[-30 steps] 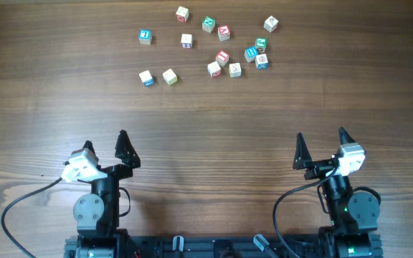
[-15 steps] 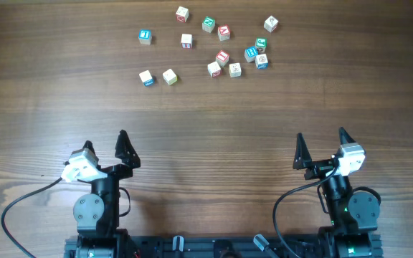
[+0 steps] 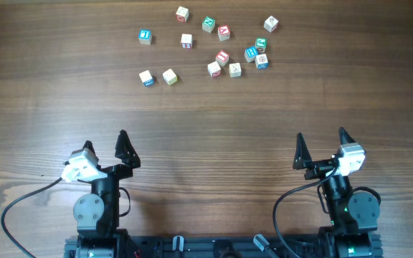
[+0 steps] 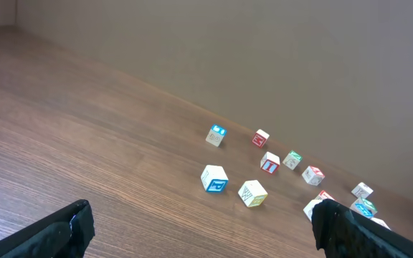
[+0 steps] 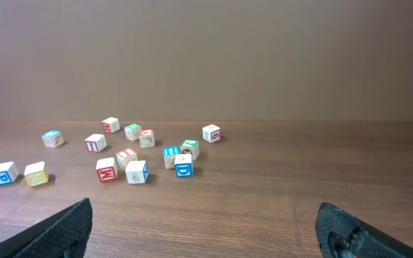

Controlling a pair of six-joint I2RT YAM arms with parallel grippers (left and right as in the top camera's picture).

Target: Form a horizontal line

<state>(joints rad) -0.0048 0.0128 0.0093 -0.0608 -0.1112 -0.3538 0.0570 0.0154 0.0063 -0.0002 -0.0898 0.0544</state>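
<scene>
Nothing is lined up yet: the alphabet cubes (image 3: pixel 221 57) lie scattered, the left gripper (image 3: pixel 106 142) and right gripper (image 3: pixel 321 136) hang wide open and empty, so a reach for one cube should come next.

In the right wrist view we read a blue P on the leftmost cube (image 5: pixel 3 173), at the frame's left edge. We read a blue D on the front middle cube (image 5: pixel 183 170), and what looks like a red M on the red-printed cube (image 5: pixel 107 170) to its left. The other cubes' prints are too small to read.
</scene>
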